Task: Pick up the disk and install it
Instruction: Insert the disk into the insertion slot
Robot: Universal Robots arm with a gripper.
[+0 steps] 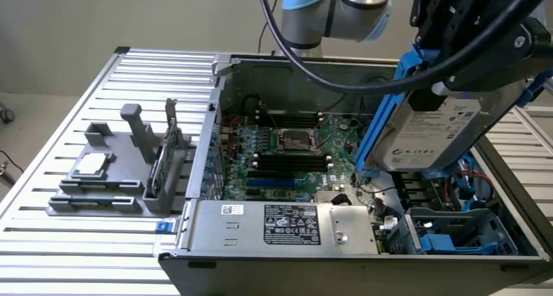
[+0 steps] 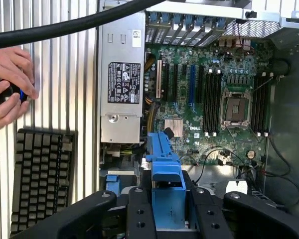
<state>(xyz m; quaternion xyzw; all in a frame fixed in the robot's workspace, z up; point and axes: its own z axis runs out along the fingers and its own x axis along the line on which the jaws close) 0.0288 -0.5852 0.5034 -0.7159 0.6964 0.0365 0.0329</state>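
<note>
— At the exterior view's right: status of the disk (image 1: 432,131)?
— Aloft, tilted on edge. The hand (image 1: 429,96) pinches its blue rails. The drive bay (image 1: 449,234) lies below, inside the open computer case (image 1: 285,66). Step: transfer. Seating, as judged, calls for rails square with the bay.
</note>
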